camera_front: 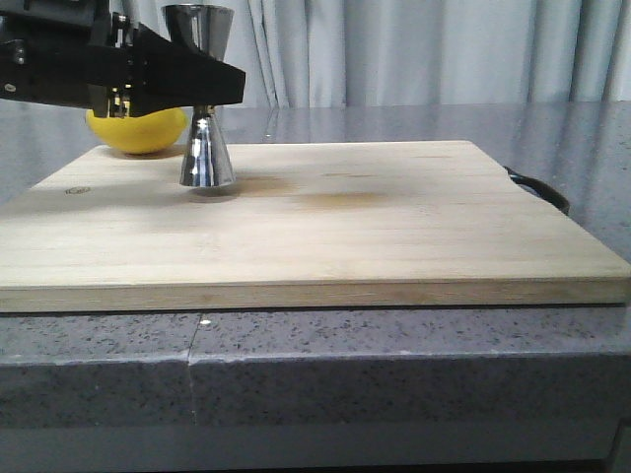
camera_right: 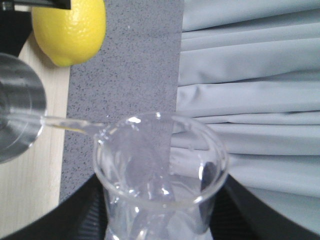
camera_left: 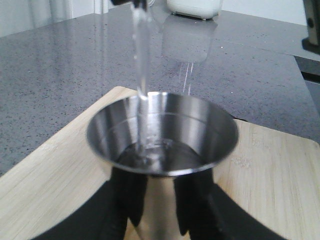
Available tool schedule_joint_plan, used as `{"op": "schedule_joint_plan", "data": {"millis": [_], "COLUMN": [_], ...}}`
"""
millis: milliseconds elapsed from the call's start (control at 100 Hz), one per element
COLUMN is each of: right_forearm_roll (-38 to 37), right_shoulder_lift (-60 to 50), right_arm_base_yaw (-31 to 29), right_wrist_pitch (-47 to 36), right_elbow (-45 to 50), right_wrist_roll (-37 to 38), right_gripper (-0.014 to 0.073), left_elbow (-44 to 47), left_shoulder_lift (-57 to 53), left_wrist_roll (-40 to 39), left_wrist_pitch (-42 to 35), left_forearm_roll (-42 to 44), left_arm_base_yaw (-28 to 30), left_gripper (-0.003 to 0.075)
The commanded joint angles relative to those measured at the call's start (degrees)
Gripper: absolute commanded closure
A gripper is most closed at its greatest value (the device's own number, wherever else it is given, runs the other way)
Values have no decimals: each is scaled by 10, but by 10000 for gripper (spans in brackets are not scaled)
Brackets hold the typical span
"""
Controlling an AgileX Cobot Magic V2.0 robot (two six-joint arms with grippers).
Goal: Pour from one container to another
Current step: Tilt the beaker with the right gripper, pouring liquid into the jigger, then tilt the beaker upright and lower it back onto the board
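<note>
The clear glass beaker (camera_right: 160, 165) is tilted in the right wrist view, with my right gripper (camera_right: 160, 222) shut on its body. A thin stream of water (camera_right: 65, 123) runs from its lip into the shiny metal hourglass cup (camera_right: 17, 115). That cup (camera_front: 207, 158) stands upright on the wooden board (camera_front: 394, 227), at its back left. My left gripper (camera_front: 212, 91) is shut on the cup's narrow waist. In the left wrist view the stream (camera_left: 141, 55) falls into the cup (camera_left: 162, 135), which holds a little water; black fingers (camera_left: 132, 197) flank the waist. The beaker and right gripper are above the front view.
A yellow lemon (camera_front: 138, 130) lies on the board's back left corner, close to the cup. A black handle (camera_front: 542, 189) sticks out past the board's right edge. Pale curtains (camera_right: 250, 75) hang behind. A white appliance (camera_left: 195, 7) stands far off.
</note>
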Motion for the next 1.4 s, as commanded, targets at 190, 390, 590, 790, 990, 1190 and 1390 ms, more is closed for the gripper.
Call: {"op": "schedule_joint_plan", "data": {"millis": [190,390,590,790,990,1190,1390], "right_forearm_roll": [-26,-26,-26,-27,7,63,96], "right_shoulder_lift": [-28,-28,-28,-28,-28,-42,-71], "right_arm_base_yaw": [0,0,0,0,0,0,-17], "right_wrist_pitch": [-64,-66,-66,-60,-46,-15,-11], "right_elbow": [-22,-22,-22,-22,-22,-22,-22], "right_wrist_roll": [-4,-4,-4,-7,8,144,278], "right_gripper": [267,267,267,267,267,267,267], "left_elbow": [-16,-16,-16,-16,-16,-16,-16], "left_shoulder_lift": [-22,-22,-22,-22,-22,-22,-22], "left_wrist_roll": [-3,-3,-3,-3,-3,-3,-3], "left_wrist_pitch": [67,67,67,67,67,67,67], "left_forearm_roll": [-44,-44,-44,-44,-44,-44,-44], "left_arm_base_yaw": [-4,-4,-4,-4,-4,-4,-4], "left_gripper": [533,533,533,533,533,533,533]}}
